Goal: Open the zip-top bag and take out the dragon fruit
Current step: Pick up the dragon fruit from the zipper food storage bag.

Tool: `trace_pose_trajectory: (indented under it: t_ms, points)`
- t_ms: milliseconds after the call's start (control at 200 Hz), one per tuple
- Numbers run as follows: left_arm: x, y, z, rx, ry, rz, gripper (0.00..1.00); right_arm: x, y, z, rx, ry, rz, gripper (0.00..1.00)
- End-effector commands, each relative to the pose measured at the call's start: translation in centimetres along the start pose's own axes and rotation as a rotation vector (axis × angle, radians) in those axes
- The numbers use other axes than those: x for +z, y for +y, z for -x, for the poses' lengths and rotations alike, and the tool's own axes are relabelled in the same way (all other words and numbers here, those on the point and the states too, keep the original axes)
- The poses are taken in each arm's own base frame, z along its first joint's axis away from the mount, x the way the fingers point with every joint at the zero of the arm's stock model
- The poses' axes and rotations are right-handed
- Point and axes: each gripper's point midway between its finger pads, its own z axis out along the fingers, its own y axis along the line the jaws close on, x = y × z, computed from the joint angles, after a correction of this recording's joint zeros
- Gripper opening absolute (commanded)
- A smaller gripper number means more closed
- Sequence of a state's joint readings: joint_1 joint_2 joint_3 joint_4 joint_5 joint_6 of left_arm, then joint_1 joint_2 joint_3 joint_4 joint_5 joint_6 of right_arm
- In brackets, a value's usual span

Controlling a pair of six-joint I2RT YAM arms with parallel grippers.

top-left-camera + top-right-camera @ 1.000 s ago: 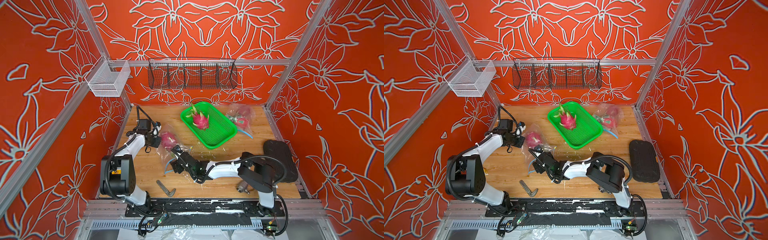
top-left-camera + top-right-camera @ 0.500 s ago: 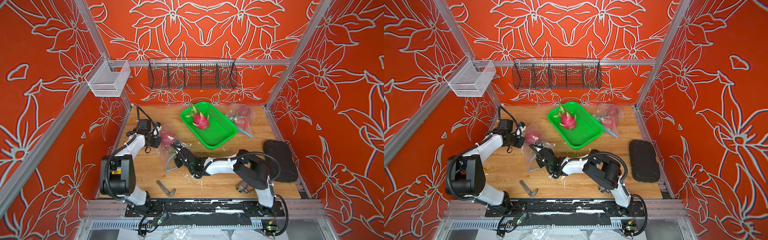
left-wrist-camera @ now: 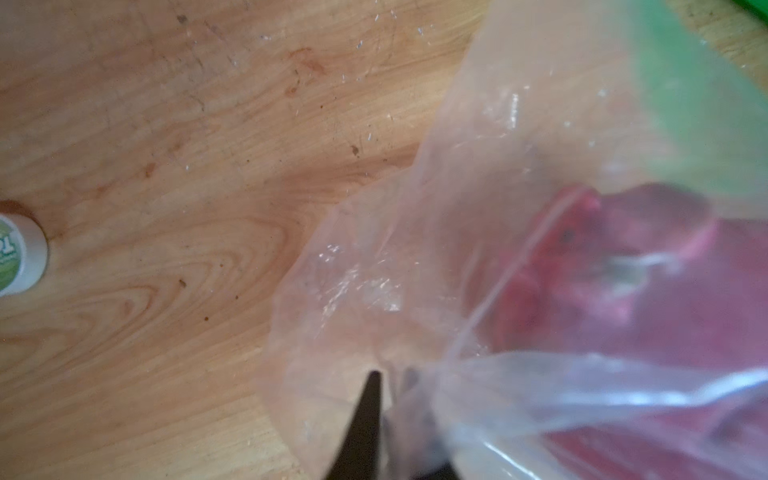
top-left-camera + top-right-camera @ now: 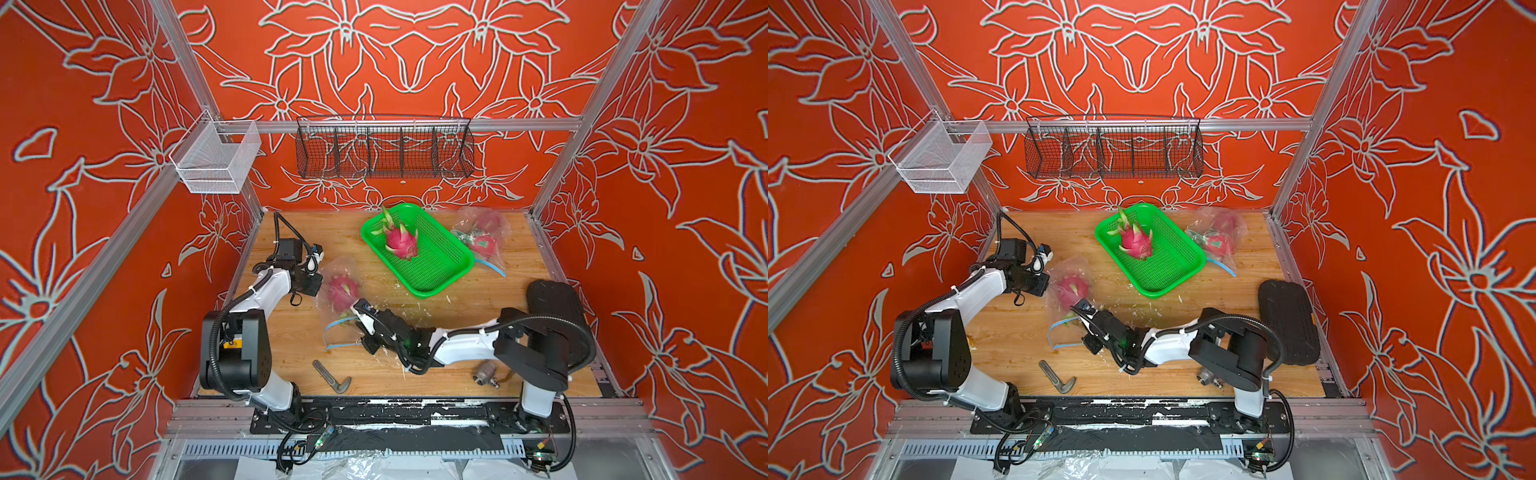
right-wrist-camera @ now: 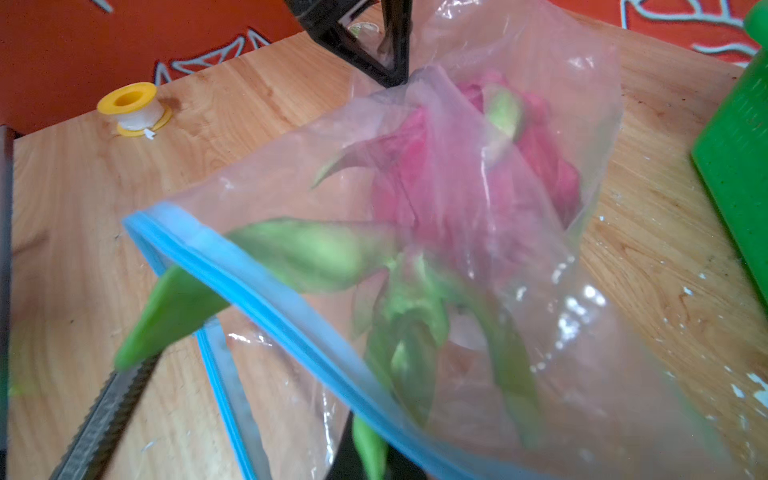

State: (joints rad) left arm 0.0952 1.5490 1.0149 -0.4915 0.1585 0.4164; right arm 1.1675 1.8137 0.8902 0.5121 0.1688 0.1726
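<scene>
A clear zip-top bag [image 4: 341,266] with a blue zip rim [image 4: 332,332] lies left of the table's middle, its mouth gaping toward the front. A pink dragon fruit [image 4: 343,293] [image 4: 1073,291] lies inside it, and its green leaf tips poke out past the rim [image 5: 266,307]. My left gripper [image 4: 322,283] [image 3: 390,382] pinches the closed far end of the bag, with plastic bunched between its fingers [image 5: 392,79]. My right gripper [image 4: 353,322] [image 5: 370,457] sits at the mouth, shut on a green leaf tip of the dragon fruit.
A green basket [image 4: 440,286] behind the bag holds a loose dragon fruit [image 4: 401,243]. Another bagged fruit [image 4: 482,243] lies at the back right. A grey L-shaped tool [image 4: 332,376], a metal fitting [image 4: 484,372], a black pad [image 4: 552,307] and a yellow tape roll [image 5: 131,104] lie around.
My right gripper reached up to the bag mouth and went from open to shut on a leaf tip. The fruit has shifted slightly toward the front.
</scene>
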Motion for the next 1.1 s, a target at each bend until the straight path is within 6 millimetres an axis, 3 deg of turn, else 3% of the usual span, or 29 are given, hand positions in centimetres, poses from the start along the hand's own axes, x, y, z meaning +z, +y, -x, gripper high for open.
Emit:
trace_pose_trajectory:
  t_ms: [0, 25, 145, 210, 280, 370, 450, 645, 776, 831, 911, 1041, 1096]
  points:
    - [-2.0, -1.9, -0.6, 0.058, 0.039, -0.115, 0.90, -1.0, 0.6, 1.6, -0.060, -0.044, 0.024, 0.00]
    - [-2.9, -3.1, -0.7, 0.076, 0.043, -0.180, 1.00, -0.9, 0.4, 1.6, -0.062, -0.038, 0.013, 0.00]
    - [-8.3, -6.9, 0.2, 0.141, -0.020, -0.363, 0.98, -0.3, 0.4, 1.2, -0.107, -0.021, 0.003, 0.00]
    - [-10.4, -7.3, 1.9, 0.150, -0.099, -0.370, 0.97, 0.0, 0.5, 0.9, -0.139, -0.007, 0.008, 0.00]
    - [-11.0, -6.7, 4.5, 0.110, -0.190, -0.345, 0.97, 0.3, 0.5, 0.5, -0.170, -0.001, 0.007, 0.00]
    - [-9.8, -6.4, 6.8, 0.027, -0.207, -0.382, 0.97, 0.4, 0.2, 0.5, -0.196, 0.005, -0.006, 0.00]
    - [-7.6, -6.7, 7.4, -0.061, -0.120, -0.449, 0.97, 0.4, 0.2, 0.5, -0.205, 0.010, -0.010, 0.00]
    - [-1.7, -7.3, 5.9, -0.196, 0.077, -0.477, 0.97, 0.7, 0.3, 0.1, -0.228, 0.026, -0.006, 0.00]
    - [0.6, -8.0, 5.7, -0.229, 0.129, -0.494, 1.00, 1.0, 0.3, -0.1, -0.252, 0.038, -0.007, 0.00]
    - [1.4, -8.6, 5.7, -0.222, 0.152, -0.504, 0.91, 1.1, 0.3, 0.1, -0.260, 0.036, -0.009, 0.00]
    - [2.5, -9.2, 5.7, -0.225, 0.185, -0.516, 0.69, 1.2, 0.5, 0.6, -0.266, 0.030, -0.005, 0.00]
    - [3.8, -9.2, 5.6, -0.235, 0.200, -0.510, 0.19, 1.5, 0.8, 1.4, -0.270, 0.016, 0.002, 0.00]
    - [4.1, -8.8, 5.6, -0.233, 0.193, -0.482, 0.05, 1.6, 1.0, 1.6, -0.275, 0.012, 0.009, 0.00]
